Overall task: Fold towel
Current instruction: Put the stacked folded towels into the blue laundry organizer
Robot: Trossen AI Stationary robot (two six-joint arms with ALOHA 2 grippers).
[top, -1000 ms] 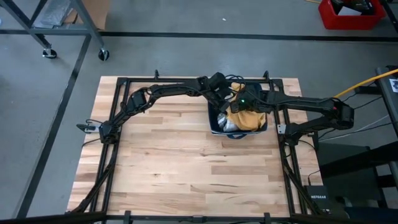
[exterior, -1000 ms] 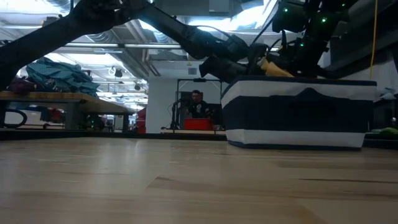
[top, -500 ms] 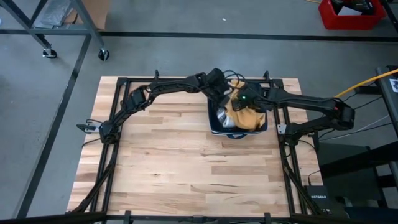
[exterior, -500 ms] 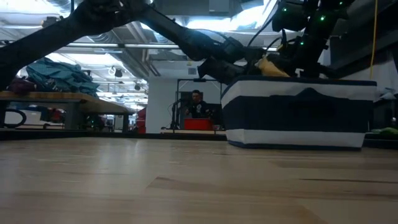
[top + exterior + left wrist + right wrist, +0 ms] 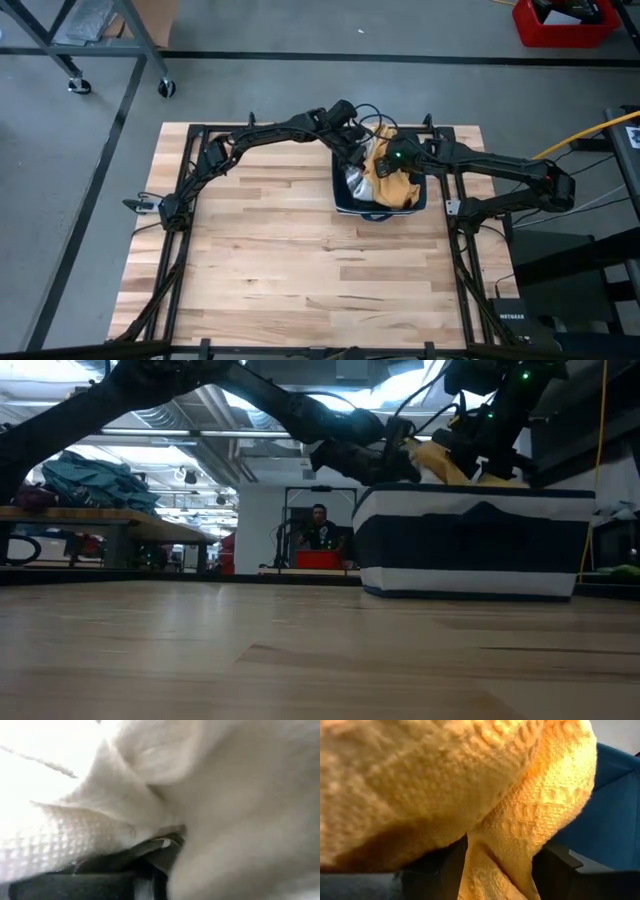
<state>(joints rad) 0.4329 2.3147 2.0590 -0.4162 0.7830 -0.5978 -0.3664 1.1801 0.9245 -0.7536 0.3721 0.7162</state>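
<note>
Yellow towel (image 5: pixel 388 172) bunched, waffle-textured, lifted from navy-and-white basket (image 5: pixel 380 208); right gripper (image 5: pixel 392 168) opening around it. Left gripper (image 5: pixel 356 160) against pale cloth (image 5: pixel 150 795), grip unclear.

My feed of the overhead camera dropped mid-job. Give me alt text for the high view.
Both arms reach into a dark bin at the table's far edge, meeting over a crumpled yellow towel. A pale cloth lies beside it in the bin.
</note>
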